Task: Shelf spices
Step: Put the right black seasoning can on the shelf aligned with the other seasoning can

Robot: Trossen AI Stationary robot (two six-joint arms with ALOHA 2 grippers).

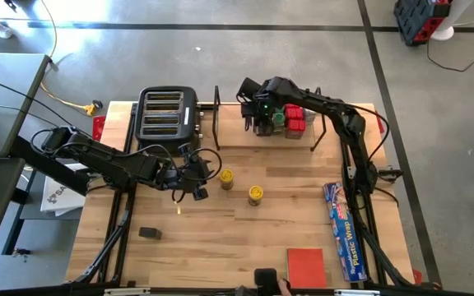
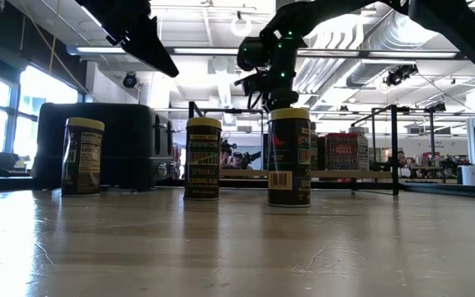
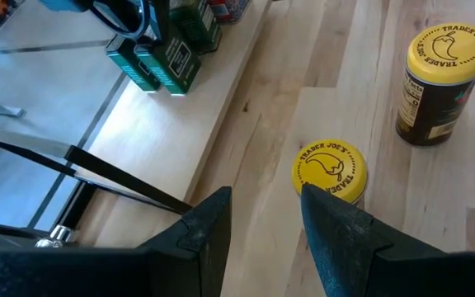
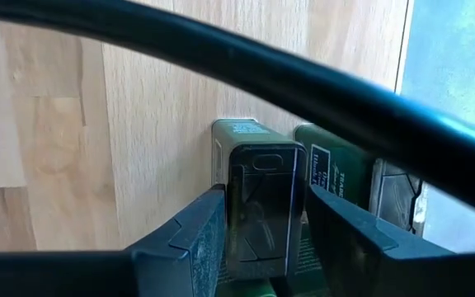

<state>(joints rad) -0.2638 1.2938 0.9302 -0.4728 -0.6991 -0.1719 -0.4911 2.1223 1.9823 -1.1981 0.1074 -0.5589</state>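
On the shelf (image 1: 270,131), a light-wood board in a black wire frame, green tins (image 1: 271,117) and red tins (image 1: 295,120) stand in a group. My right gripper (image 4: 262,223) points down over them, open, with a finger close on each side of an upright dark green tin (image 4: 258,198) that stands on the board. Three yellow-lidded jars (image 2: 289,157) (image 2: 203,157) (image 2: 82,157) stand on the table. My left gripper (image 3: 262,219) hovers open and holds nothing, with the nearest jar (image 3: 330,169) just beyond one fingertip. A small black tin (image 1: 150,233) lies at the near left. My right gripper comes from above with its fingers (image 4: 196,239) along the two broad sides of the dark green tin (image 4: 231,206). The tin stands upright on the shelf board. Whether the fingers touch it, I cannot tell.
A black toaster (image 1: 167,115) stands left of the shelf. A long blue plastic-wrap box (image 1: 344,230) lies along the right edge and a flat red square (image 1: 305,265) at the near edge. Bare wood lies between the jars and the near edge.
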